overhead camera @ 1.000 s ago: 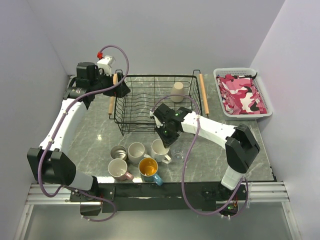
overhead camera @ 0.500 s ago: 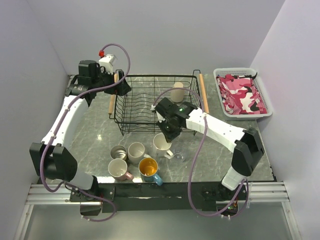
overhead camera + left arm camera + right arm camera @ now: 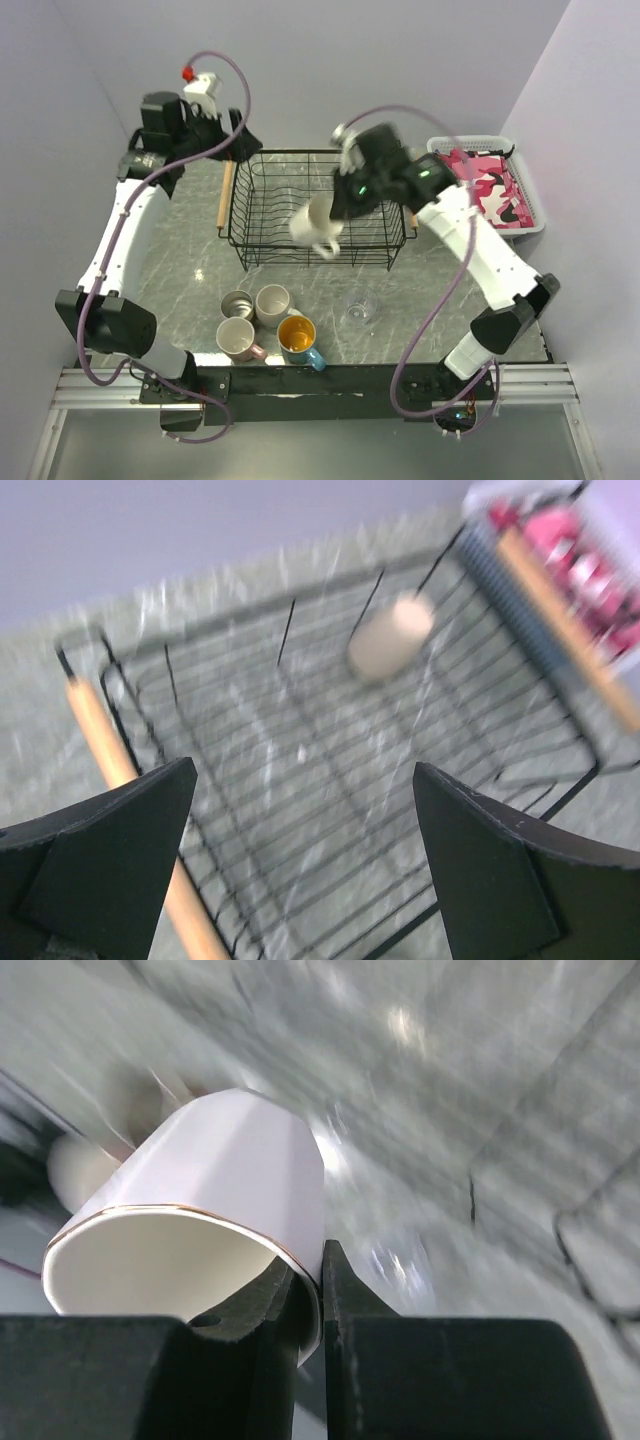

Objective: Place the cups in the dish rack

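My right gripper is shut on the rim of a white mug and holds it in the air over the front of the black wire dish rack. The right wrist view shows one finger inside the mug and one outside. My left gripper is open and empty above the rack's far left corner. A tan cup lies in the rack. On the table stand a steel cup, a second white mug, a pink mug, a blue mug and a clear glass.
A white plastic basket with pink camouflage cloth sits at the back right, partly behind my right arm. The rack's wooden left handle runs along its left side. The purple walls stand close behind and beside the table.
My right arm has lifted the white mug off the table, up and back over the rack. My left gripper has moved a little up and back.
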Robot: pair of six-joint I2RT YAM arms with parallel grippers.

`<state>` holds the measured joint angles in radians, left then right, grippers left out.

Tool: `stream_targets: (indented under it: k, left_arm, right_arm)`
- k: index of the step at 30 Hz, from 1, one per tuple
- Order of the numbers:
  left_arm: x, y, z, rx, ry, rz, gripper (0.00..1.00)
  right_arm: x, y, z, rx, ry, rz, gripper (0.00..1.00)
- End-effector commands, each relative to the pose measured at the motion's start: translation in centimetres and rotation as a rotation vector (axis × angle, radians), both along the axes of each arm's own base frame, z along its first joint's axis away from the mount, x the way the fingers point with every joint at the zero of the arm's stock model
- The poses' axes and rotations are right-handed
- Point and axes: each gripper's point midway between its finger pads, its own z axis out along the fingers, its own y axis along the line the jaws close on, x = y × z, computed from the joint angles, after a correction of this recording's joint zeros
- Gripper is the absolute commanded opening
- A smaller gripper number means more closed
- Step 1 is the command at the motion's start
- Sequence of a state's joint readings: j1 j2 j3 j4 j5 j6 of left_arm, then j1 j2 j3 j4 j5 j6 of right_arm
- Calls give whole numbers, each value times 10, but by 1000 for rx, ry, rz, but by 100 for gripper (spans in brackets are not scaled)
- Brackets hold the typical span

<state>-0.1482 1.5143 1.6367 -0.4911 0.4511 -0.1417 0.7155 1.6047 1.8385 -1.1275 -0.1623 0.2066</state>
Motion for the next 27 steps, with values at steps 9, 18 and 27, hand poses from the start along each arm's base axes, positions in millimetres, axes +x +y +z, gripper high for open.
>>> stream_targets:
  k: [9, 18, 27]
  left_arm:
    - [-44, -37, 114, -401, 36, -315, 97]
    - [-67, -55, 96, -559, 224, -458, 96]
    - [-69, -90, 93, -579, 251, -488, 96]
  right_arm:
    - [83, -4, 198, 1112, -157, -15, 0]
    - [118, 17, 208, 1361, -40, 57, 0]
    - [128, 41, 194, 1360, 18, 52, 0]
